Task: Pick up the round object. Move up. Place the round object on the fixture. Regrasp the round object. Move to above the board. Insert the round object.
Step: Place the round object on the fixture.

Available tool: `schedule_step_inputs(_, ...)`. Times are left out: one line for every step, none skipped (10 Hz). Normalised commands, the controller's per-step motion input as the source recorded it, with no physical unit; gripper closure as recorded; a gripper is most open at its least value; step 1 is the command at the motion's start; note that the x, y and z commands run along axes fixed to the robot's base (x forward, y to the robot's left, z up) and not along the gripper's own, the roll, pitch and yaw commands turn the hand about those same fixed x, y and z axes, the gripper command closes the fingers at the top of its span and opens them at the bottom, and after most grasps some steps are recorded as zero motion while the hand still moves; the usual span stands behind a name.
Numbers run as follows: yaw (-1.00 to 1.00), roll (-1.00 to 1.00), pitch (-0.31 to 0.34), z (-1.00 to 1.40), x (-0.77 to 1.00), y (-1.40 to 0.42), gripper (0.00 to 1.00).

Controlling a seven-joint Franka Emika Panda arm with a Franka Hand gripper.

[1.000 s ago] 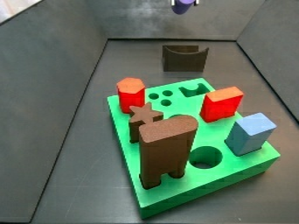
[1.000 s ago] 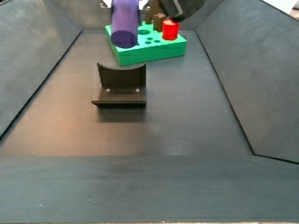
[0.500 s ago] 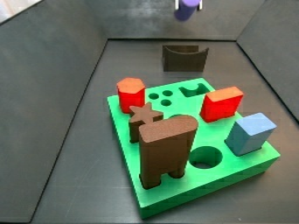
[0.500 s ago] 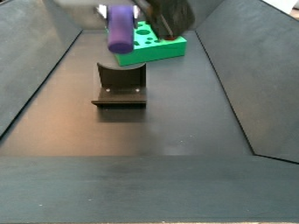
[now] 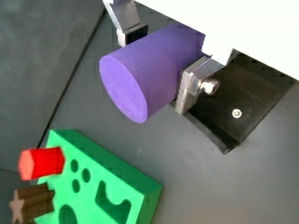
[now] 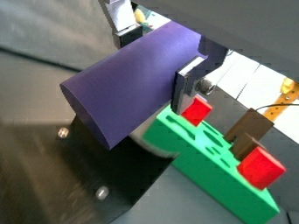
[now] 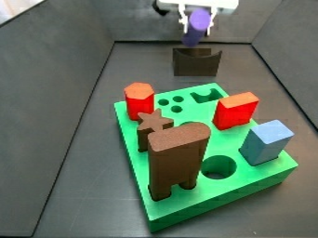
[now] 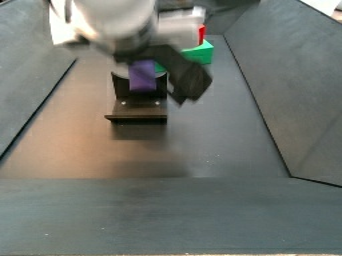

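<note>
The round object [image 5: 146, 70], a purple cylinder, sits between the silver fingers [image 5: 193, 79] of my gripper [image 5: 160, 55], which is shut on its curved sides. In a side view the gripper [image 7: 196, 13] holds the round object [image 7: 194, 33] just over the notch of the dark fixture [image 7: 195, 62] at the back; I cannot tell if they touch. From the opposite side view the gripper [image 8: 139, 45] is blurred, with the round object [image 8: 142, 72] right at the fixture [image 8: 138, 106]. The green board [image 7: 205, 172] lies nearer the front. Both also show in a wrist view: round object [image 6: 131, 83], board [image 6: 211, 171].
The board carries a red hexagonal peg [image 7: 139, 96], a red block [image 7: 236, 110], a blue block [image 7: 267, 139] and a tall brown arch-topped block [image 7: 174, 163]. A round hole [image 7: 218, 168] is open near its front corner. Sloping dark walls [image 7: 69, 102] enclose the floor.
The gripper has come down with the round object, from higher up in front of the back wall to just over the fixture's notch. Board and blocks have not moved.
</note>
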Motion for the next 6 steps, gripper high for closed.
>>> schedule_step_inputs(-0.28, -0.23, 0.070, -1.00, 0.24, 0.14, 1.00)
schedule_step_inputs(-0.25, -0.19, 0.007, -0.82, 0.19, 0.12, 1.00)
schedule_step_inputs(-0.22, -0.18, -0.032, -0.63, 0.15, 0.10, 1.00)
schedule_step_inputs(-0.18, -0.18, -0.054, -0.43, 0.12, 0.08, 1.00)
schedule_step_inputs(-0.13, -0.15, -0.072, -0.24, 0.10, 0.08, 1.00)
schedule_step_inputs(-0.10, -0.14, -0.079, -0.22, 0.08, 0.06, 1.00)
